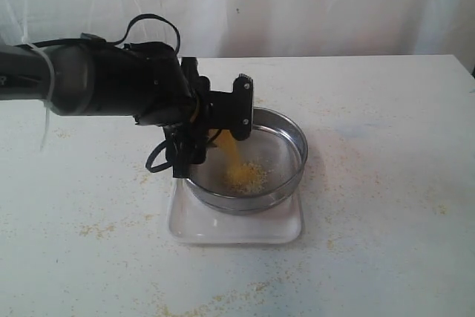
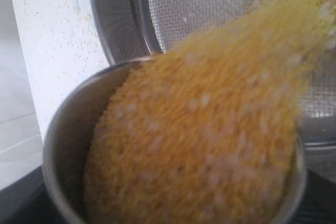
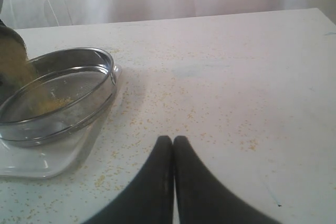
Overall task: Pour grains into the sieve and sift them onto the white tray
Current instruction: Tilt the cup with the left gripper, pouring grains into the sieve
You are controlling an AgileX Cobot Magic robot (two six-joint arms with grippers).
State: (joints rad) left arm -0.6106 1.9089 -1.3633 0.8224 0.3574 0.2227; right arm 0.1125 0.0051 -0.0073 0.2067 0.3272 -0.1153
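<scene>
Scattered over the pale counter point(image 1: 386, 183): thin yellowish stray specks point(image 1: 96, 228), thickest toward the near edge and around the tray. Faint bluish smudge on the surface right of the sieve. Behind the counter's far edge, a white curtain point(image 1: 312, 5) hanging in soft folds.

Near the middle of the counter, closer to the near edge: the white tray point(image 1: 237, 231), with the sieve point(image 1: 293, 135) standing inside it. Steel rim shining, fine mesh visible in the bottom, a bare strip of tray showing on the near side.

Left pincer point(image 1: 211, 131) spread wide and grasping a small steel cup point(image 2: 58, 145), tipped steeply over the sieve's left rim, black arm and looped cables reaching in from the counter's left edge. Pouring off the cup's lip: the grains point(image 1: 245, 176), an orange-yellow stream flecked with whitish bits, landing on the mesh in a small heap left of the sieve's centre. Cup largely full in the left wrist view, stream blurred.

Right pincer point(image 3: 173, 145) clenched, fingertips pressed together on nothing, low over speckled counter, well apart from tray and sieve.
</scene>
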